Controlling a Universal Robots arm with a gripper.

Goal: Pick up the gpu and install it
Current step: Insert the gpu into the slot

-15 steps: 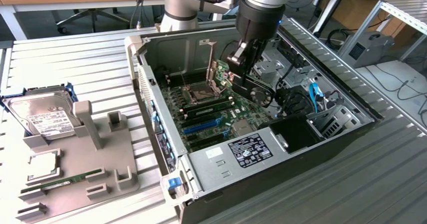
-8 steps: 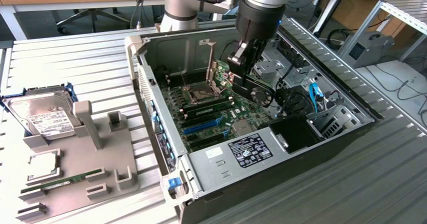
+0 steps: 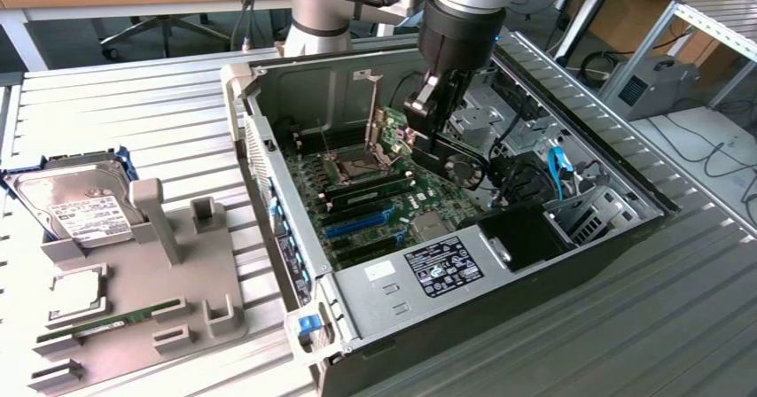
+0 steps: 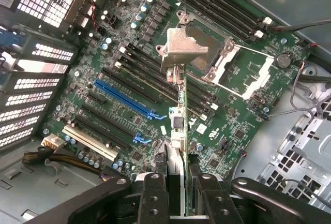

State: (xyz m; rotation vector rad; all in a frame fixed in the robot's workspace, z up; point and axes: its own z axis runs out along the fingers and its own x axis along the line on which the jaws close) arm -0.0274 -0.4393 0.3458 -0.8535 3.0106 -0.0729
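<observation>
**Q:** Where is the gpu [image 4: 178, 111], and what is the claw [image 4: 180, 199] doing?

**A:** Entry: the claw is clamped on the gpu, with its fingers [image 4: 154, 198] pressing one on each face of the board. You see the card edge-on, hanging inside the open computer case [image 3: 533, 317]. It is above the motherboard [image 4: 243, 131] and apart from it. The silver bracket [image 4: 183, 48] is at the end far from the claw. The card sits over the region of the black slots [image 4: 124, 99] and is not seated in any slot.

**Q:** How do you expect it to handle?

**A:** Judgement only: it is light, thin and stiff. The fan, the soldered parts and the contact edge are fragile. Smooth flat faces may pivot between the pads, and the bracket end adds leverage. You do best gripping across bare board, away from the contact edge, much as here. Whether it hangs slightly tilted, I cannot tell.
</observation>
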